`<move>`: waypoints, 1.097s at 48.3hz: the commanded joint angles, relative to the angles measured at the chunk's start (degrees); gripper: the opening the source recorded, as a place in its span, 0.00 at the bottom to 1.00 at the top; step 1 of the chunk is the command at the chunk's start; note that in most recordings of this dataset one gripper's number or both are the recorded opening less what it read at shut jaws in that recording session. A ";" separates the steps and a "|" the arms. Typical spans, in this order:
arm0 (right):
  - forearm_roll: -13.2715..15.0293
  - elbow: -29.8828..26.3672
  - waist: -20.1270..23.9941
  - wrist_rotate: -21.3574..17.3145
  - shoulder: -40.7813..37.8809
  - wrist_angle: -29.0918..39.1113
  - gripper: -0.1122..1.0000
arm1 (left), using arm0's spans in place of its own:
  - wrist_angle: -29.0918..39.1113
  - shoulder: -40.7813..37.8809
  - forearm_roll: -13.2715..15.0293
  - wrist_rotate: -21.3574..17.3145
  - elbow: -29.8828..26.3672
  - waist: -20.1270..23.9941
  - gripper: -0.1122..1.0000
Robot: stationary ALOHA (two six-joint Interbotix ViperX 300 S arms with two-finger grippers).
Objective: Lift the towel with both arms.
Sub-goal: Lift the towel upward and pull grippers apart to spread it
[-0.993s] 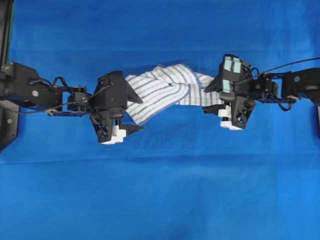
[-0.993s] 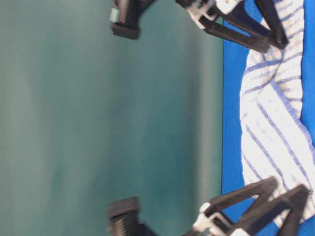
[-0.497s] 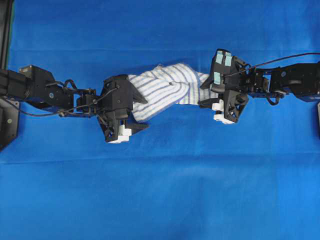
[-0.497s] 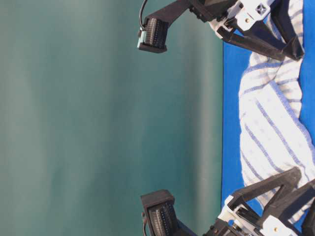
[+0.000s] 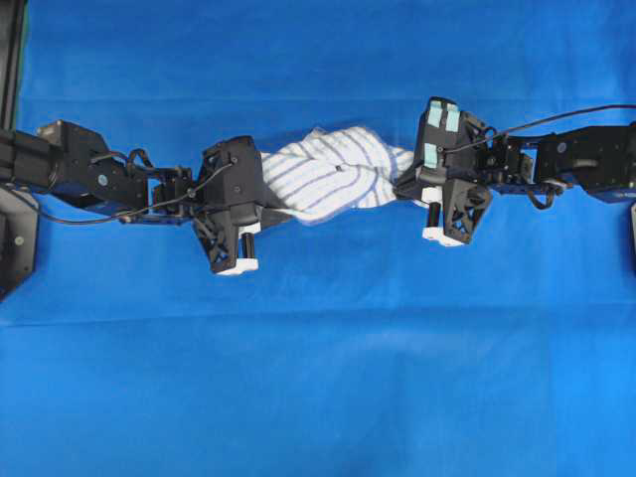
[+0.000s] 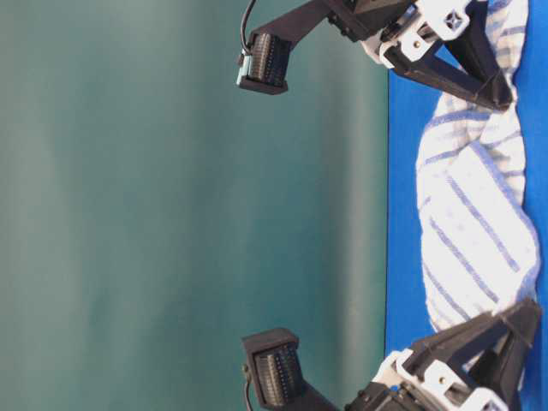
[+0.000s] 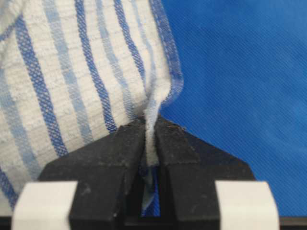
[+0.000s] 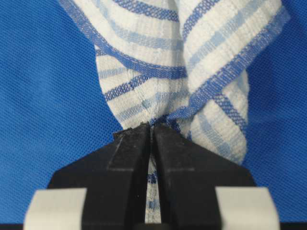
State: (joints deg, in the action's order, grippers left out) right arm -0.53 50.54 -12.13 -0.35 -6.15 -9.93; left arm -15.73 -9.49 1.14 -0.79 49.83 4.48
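Wrist cams first. Left gripper is clenched on a thin fold of the towel, right at its hemmed edge; cloth is pinched between the black fingers and a bit shows down in the slot behind the tips. Right gripper likewise clamped on the towel: a bunched, twisted end goes in between the tips, jaws nearly touching, stripe visible in the gap.

Overhead: towel lies bunched on the blue sheet, roughly centre, slightly toward the far edge, stretched between left gripper and right gripper. One grip per end, arms coming in from opp sides.

Table-level view (rotated): towel looks to be resting on the blue sheet, both grippers angled down into its ends. Can't see daylight under the cloth.

Step, imo: grasp done both sides, lift not yet started. Next move needs both arms going up together at approx same rate, keeping spacing so cloth isn't yanked out of either pinch. The left bite is thin (edge fold only), so slip risk is higher there. Right has more material.

Labels/writing: none legible. Green-ish tape patches on the right arm's wrist housing, no text readable.
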 commanded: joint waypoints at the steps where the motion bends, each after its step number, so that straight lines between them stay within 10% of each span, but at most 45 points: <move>1: -0.18 -0.44 -0.35 -0.09 1.85 0.35 0.14 | 1.41 2.90 -0.09 0.18 -0.35 -0.18 0.11; 53: 1.67 -17.84 -0.44 1.32 32.17 26.89 0.14 | 30.94 41.75 -0.09 0.62 -12.48 2.02 0.11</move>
State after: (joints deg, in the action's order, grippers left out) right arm 0.70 35.77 -12.39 0.79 24.26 15.82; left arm 13.45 30.67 1.14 -0.26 40.52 6.42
